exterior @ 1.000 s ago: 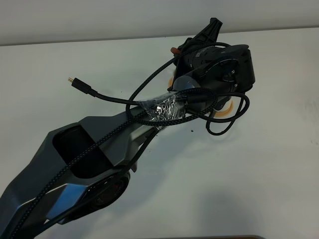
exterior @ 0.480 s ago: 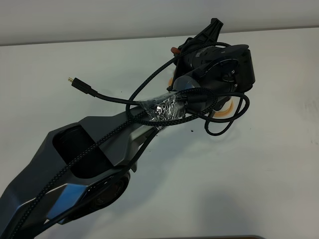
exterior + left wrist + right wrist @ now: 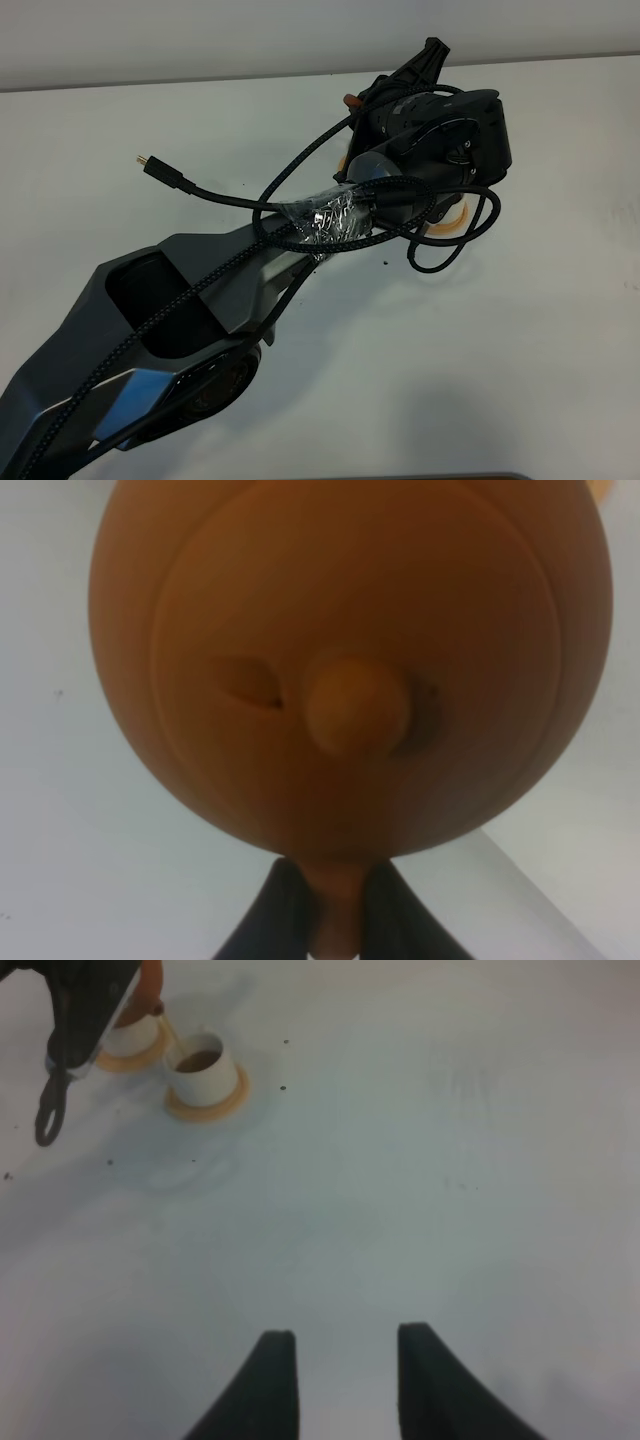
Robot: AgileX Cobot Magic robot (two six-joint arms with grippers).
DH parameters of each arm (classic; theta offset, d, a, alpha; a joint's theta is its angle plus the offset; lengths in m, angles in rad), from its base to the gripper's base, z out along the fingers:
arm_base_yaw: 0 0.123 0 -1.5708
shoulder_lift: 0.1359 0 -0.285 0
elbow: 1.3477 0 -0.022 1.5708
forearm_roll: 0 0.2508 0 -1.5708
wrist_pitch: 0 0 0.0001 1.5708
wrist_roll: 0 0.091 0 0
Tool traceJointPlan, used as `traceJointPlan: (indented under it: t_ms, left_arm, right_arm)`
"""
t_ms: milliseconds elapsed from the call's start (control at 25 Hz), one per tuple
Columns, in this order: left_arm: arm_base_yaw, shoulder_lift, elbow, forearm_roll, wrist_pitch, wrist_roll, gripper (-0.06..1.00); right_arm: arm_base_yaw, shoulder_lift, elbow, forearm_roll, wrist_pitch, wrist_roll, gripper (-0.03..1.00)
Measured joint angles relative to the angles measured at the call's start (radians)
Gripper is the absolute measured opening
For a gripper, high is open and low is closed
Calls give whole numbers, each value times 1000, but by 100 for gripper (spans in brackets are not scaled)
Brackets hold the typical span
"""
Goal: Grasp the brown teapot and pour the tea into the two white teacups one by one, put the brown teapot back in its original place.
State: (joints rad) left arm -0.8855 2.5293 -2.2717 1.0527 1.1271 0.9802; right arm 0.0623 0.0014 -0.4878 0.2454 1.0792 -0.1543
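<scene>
Near the top of the high view, our left gripper (image 3: 335, 905) pinches the brown teapot (image 3: 350, 650) tight, up over the white teacups (image 3: 205, 1065); our right gripper (image 3: 345, 1355) hangs partly open over the worktop (image 3: 450, 1160)

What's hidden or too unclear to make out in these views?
Right wrist view: the left arm hides most of the far cup; its fill is unknown.
Left wrist view: the blurred brown teapot fills the frame, hiding everything beneath.
High view: the arm covers teapot and cups; only a saucer rim shows.
The mat appears in no view.
</scene>
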Motion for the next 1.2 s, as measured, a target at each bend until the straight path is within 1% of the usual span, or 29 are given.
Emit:
traceJointPlan:
  t_ms: [360, 1200]
  left_arm:
    - [0, 0, 0, 27, -20, 2, 11]
    - [0, 0, 0, 31, -42, 5, 11]
  right_arm:
    - [0, 0, 0, 0, 0, 0, 24]
    - [0, 0, 0, 0, 0, 0, 24]
